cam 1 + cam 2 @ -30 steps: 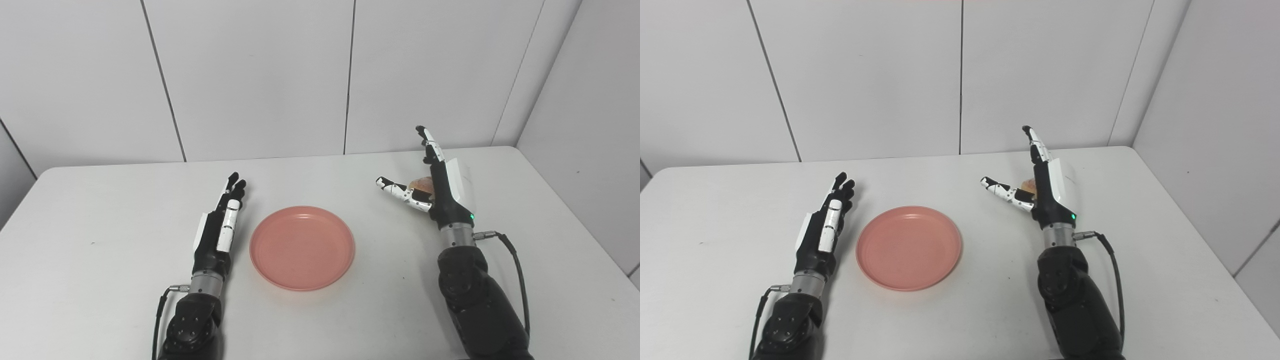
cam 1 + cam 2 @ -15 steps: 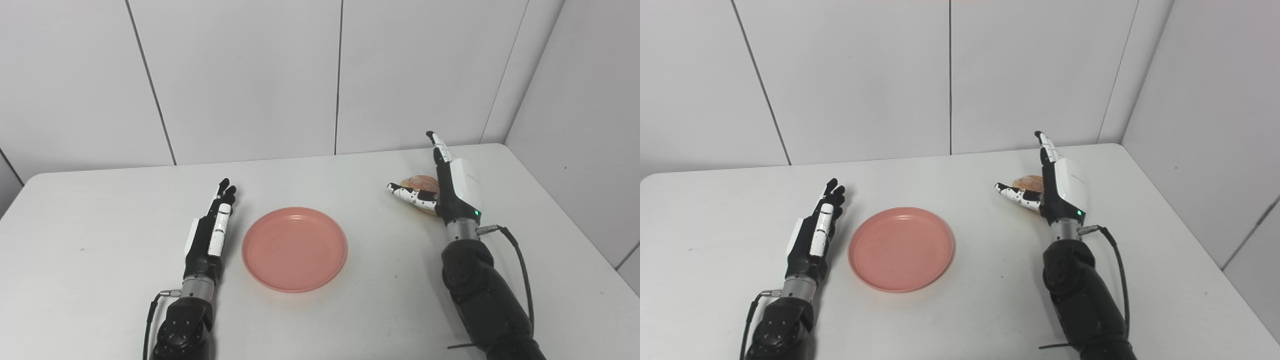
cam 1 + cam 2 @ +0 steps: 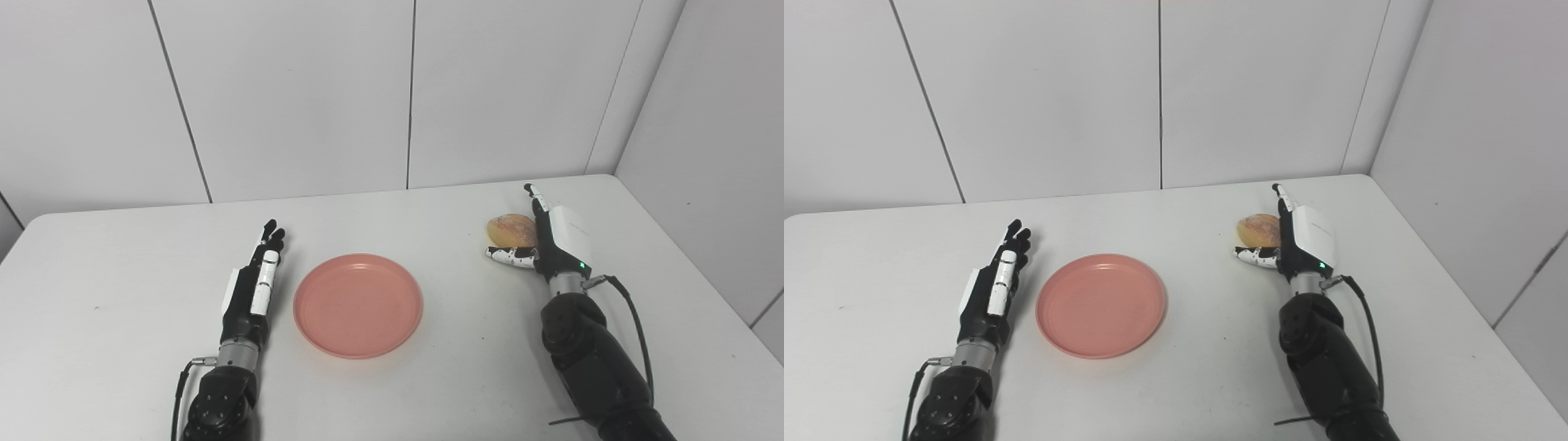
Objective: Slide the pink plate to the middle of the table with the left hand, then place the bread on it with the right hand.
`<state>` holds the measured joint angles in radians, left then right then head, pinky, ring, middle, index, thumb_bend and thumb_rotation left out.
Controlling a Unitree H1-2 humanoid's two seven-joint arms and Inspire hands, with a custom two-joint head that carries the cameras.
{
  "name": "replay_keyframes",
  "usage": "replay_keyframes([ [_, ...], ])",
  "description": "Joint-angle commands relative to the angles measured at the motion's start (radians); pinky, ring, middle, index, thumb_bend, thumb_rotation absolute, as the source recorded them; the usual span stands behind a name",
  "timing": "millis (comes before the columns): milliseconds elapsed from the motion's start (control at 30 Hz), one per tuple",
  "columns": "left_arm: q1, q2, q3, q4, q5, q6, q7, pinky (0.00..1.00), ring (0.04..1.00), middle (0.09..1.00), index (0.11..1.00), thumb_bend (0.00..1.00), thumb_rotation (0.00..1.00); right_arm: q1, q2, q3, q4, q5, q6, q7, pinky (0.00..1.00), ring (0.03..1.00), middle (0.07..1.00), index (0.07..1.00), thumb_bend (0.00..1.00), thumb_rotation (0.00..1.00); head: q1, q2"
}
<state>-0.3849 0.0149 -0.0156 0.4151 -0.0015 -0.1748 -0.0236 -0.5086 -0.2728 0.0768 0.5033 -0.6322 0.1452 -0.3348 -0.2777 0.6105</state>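
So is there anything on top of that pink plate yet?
No, the pink plate is bare inside. The bread roll sits on the table beside the open right hand, which hides the roll's right edge.

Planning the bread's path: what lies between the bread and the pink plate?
Only bare table between the bread and pink plate, clear in both views.
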Motion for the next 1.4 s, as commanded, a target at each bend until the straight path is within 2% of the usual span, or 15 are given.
replay_keyframes([
  [0, 0.015, 0.01, 0.005, 0.003, -0.007, -0.008, -0.009, 0.99, 0.978, 0.961, 0.958, 0.49, 1.0, -0.055, -0.023, 0.004, -0.013, 0.001, 0.011, -0.002, 0.7, 0.81, 0.869, 0.873, 0.64, 0.16, 0.001, 0.0],
  [233, 0.01, 0.011, 0.011, 0.013, -0.021, -0.015, -0.016, 0.99, 0.981, 0.966, 0.961, 0.47, 1.0, -0.054, -0.023, 0.012, 0.003, 0.027, 0.013, 0.019, 0.62, 0.742, 0.809, 0.812, 0.53, 0.08, 0.004, -0.002],
  [267, 0.01, 0.012, 0.011, 0.012, -0.02, -0.014, -0.016, 0.99, 0.98, 0.965, 0.96, 0.47, 1.0, -0.053, -0.019, 0.005, 0.008, 0.039, 0.002, 0.008, 0.51, 0.633, 0.739, 0.79, 0.51, 0.04, 0.004, -0.001],
  [300, 0.011, 0.013, 0.01, 0.011, -0.019, -0.012, -0.016, 0.99, 0.98, 0.965, 0.96, 0.47, 1.0, -0.051, -0.014, -0.002, 0.009, 0.051, -0.005, 0.0, 0.48, 0.61, 0.725, 0.785, 0.5, 0.03, 0.003, 0.0],
  [333, 0.011, 0.014, 0.009, 0.008, -0.017, -0.008, -0.014, 0.99, 0.98, 0.965, 0.96, 0.48, 1.0, -0.05, -0.01, -0.009, 0.011, 0.063, -0.015, -0.009, 0.4, 0.517, 0.65, 0.773, 0.47, 0.02, 0.003, 0.001],
  [367, 0.012, 0.014, 0.009, 0.007, -0.015, -0.005, -0.011, 0.99, 0.978, 0.962, 0.957, 0.48, 1.0, -0.049, -0.007, -0.012, 0.015, 0.071, -0.023, -0.017, 0.29, 0.39, 0.535, 0.758, 0.45, 0.01, 0.003, 0.001],
  [433, 0.012, 0.012, 0.01, 0.004, -0.015, -0.003, -0.007, 0.98, 0.973, 0.957, 0.951, 0.49, 1.0, -0.048, -0.007, -0.011, 0.018, 0.075, -0.035, -0.033, 0.22, 0.31, 0.458, 0.734, 0.43, 0.0, 0.004, 0.002],
  [567, 0.011, 0.011, 0.01, 0.007, -0.016, -0.005, -0.007, 0.98, 0.971, 0.955, 0.949, 0.49, 1.0, -0.046, -0.011, -0.003, 0.018, 0.08, -0.04, -0.048, 0.29, 0.412, 0.542, 0.688, 0.42, 0.0, 0.004, 0.001],
  [633, 0.009, 0.011, 0.01, 0.011, -0.018, -0.009, -0.007, 0.98, 0.971, 0.954, 0.949, 0.49, 1.0, -0.046, -0.013, 0.0, 0.018, 0.083, -0.04, -0.051, 0.32, 0.433, 0.553, 0.678, 0.42, 0.0, 0.006, 0.001],
  [833, 0.009, 0.01, 0.007, 0.011, -0.016, -0.009, -0.01, 0.98, 0.973, 0.96, 0.958, 0.47, 1.0, -0.044, -0.016, 0.005, 0.012, 0.085, -0.033, -0.05, 0.34, 0.451, 0.551, 0.647, 0.44, 0.0, 0.01, 0.002],
  [1033, 0.014, 0.003, 0.004, -0.007, -0.007, 0.008, 0.002, 0.99, 0.973, 0.959, 0.957, 0.47, 1.0, -0.041, -0.019, 0.003, 0.005, 0.089, -0.034, -0.047, 0.32, 0.433, 0.54, 0.643, 0.46, 0.0, 0.028, -0.003],
  [1133, 0.015, 0.0, -0.001, -0.01, -0.008, 0.011, 0.002, 0.99, 0.975, 0.965, 0.961, 0.48, 1.0, -0.035, -0.018, 0.002, -0.005, 0.104, -0.071, -0.049, 0.35, 0.46, 0.557, 0.646, 0.46, 0.0, 0.06, -0.001],
  [1333, 0.018, -0.011, -0.016, -0.015, 0.007, 0.017, 0.01, 1.0, 0.981, 0.969, 0.963, 0.48, 1.0, -0.017, 0.007, 0.011, -0.085, 0.152, -0.103, -0.011, 0.41, 0.493, 0.561, 0.626, 0.45, 0.0, 0.098, -0.002],
  [1367, 0.019, -0.012, -0.019, -0.017, 0.009, 0.017, 0.009, 1.0, 0.983, 0.97, 0.967, 0.48, 1.0, -0.012, 0.013, 0.014, -0.104, 0.167, -0.112, 0.004, 0.42, 0.5, 0.56, 0.577, 0.47, 0.04, 0.109, -0.001],
])
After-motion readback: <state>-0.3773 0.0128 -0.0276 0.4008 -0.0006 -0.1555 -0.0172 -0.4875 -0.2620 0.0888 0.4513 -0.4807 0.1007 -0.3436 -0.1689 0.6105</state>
